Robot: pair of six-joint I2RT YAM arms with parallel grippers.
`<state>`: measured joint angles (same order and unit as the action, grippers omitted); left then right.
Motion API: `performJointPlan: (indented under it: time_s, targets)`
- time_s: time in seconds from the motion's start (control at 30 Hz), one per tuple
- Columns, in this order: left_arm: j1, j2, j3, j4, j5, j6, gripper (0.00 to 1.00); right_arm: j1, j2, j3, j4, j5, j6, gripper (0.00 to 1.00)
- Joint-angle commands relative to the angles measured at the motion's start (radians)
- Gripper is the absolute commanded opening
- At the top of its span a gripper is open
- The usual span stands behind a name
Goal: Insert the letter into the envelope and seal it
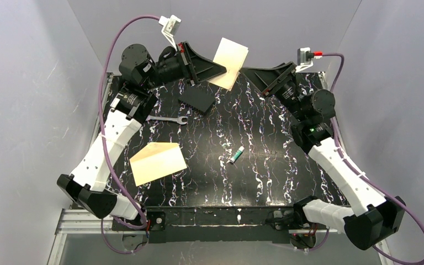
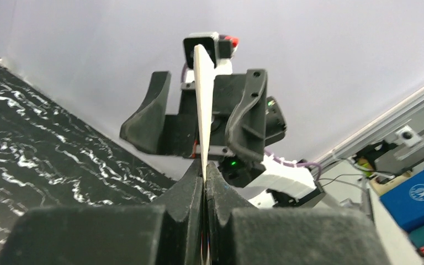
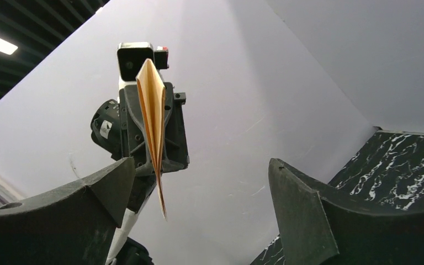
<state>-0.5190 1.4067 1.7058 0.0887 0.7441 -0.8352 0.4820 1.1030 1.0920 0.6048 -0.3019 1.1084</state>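
Observation:
My left gripper (image 1: 221,69) is shut on the lower edge of the cream letter (image 1: 230,62) and holds it in the air over the table's far edge. In the left wrist view the letter (image 2: 203,99) stands edge-on out of the closed gripper (image 2: 205,165). My right gripper (image 1: 252,81) is open just right of the letter, facing it and not touching it. In the right wrist view the letter (image 3: 153,110) hangs edge-on, tan inside, nearer the left side of the open gripper (image 3: 201,165). The tan envelope (image 1: 157,162) lies flat on the table at the near left.
A black flat square (image 1: 196,98) lies under the left gripper. A metal wrench (image 1: 167,118) lies to its left. A small green and white tube (image 1: 236,155) lies mid-table. Grey walls enclose the black marbled table (image 1: 265,171) on three sides.

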Motion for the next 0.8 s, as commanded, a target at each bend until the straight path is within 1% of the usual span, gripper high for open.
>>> performJointPlan:
  time_s: [0.0,0.07,0.2,0.3,0.37,0.4,0.47,0.5,0.57,0.6,0.63,0.67,0.7,0.73,0.77]
  targets:
    - [0.002,0.028,0.060,0.076,0.051,-0.141,0.00,0.033,0.032,0.061,0.145,-0.029,0.040,0.97]
    - [0.002,0.042,0.069,0.085,0.075,-0.166,0.00,0.044,0.059,0.075,0.202,-0.045,0.060,0.94]
    - [0.003,0.038,0.053,0.093,0.063,-0.176,0.00,0.060,0.095,0.088,0.317,-0.069,0.098,0.85]
    - [0.002,0.041,0.046,0.108,0.071,-0.187,0.00,0.064,0.093,0.085,0.307,-0.050,0.097,0.75]
    - [0.003,0.037,0.041,0.113,0.079,-0.188,0.00,0.064,0.089,0.081,0.298,-0.031,0.091,0.65]
    - [0.003,0.033,0.038,0.115,0.080,-0.190,0.00,0.064,0.088,0.078,0.296,-0.023,0.091,0.58]
    - [0.002,0.029,0.044,0.118,0.087,-0.184,0.00,0.064,0.085,0.073,0.286,-0.003,0.092,0.35]
    - [0.002,0.026,0.045,0.118,0.089,-0.182,0.00,0.065,0.081,0.070,0.275,0.013,0.095,0.29]
    - [0.003,0.018,0.039,0.118,0.089,-0.177,0.00,0.066,0.076,0.063,0.268,0.031,0.094,0.26]
    - [0.003,0.018,0.037,0.118,0.094,-0.173,0.00,0.066,0.074,0.063,0.263,0.034,0.091,0.23]
    - [0.002,0.016,0.031,0.118,0.099,-0.170,0.00,0.066,0.074,0.064,0.255,0.036,0.085,0.17]
    - [0.003,0.012,0.021,0.118,0.100,-0.169,0.00,0.066,0.071,0.067,0.238,0.042,0.079,0.08]
    - [0.005,0.005,0.007,0.118,0.099,-0.164,0.00,0.066,0.069,0.068,0.222,0.046,0.071,0.01]
    - [0.009,-0.003,-0.007,0.118,0.093,-0.159,0.04,0.066,0.063,0.068,0.204,0.054,0.060,0.01]
    - [0.014,-0.014,-0.029,0.118,0.086,-0.155,0.12,0.066,0.059,0.066,0.178,0.064,0.044,0.01]
